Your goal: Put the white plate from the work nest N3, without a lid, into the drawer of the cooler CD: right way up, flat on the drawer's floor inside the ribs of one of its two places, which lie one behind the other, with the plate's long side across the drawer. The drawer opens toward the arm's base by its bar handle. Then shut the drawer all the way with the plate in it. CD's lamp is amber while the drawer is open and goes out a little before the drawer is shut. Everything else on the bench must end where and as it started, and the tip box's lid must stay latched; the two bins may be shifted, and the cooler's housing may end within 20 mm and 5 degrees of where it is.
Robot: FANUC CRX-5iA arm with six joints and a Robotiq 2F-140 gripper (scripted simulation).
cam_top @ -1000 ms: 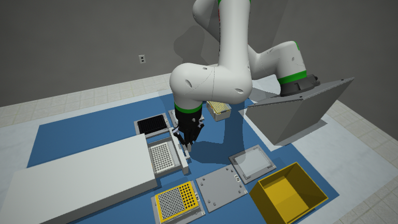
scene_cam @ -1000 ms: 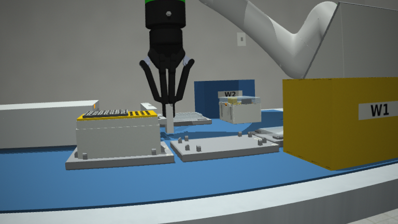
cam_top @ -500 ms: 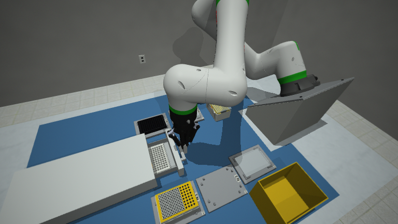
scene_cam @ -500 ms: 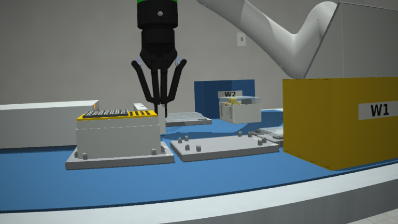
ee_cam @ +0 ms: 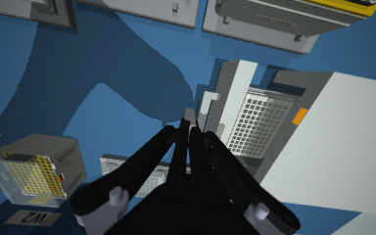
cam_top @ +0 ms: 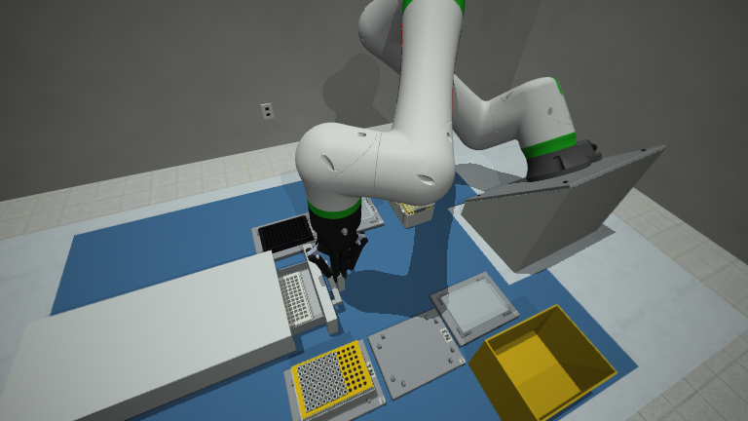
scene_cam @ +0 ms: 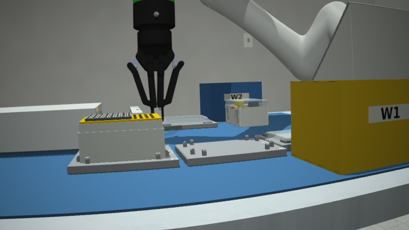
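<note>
Blue matting (cam_top: 165, 250) is seen under the cooler (cam_top: 143, 333) at lower left; its drawer (cam_top: 330, 306) is part open, the plate (cam_top: 295, 297) inside. Beside its handle, the gripper (cam_top: 337, 277) is pressed shut, holding nothing.
</note>
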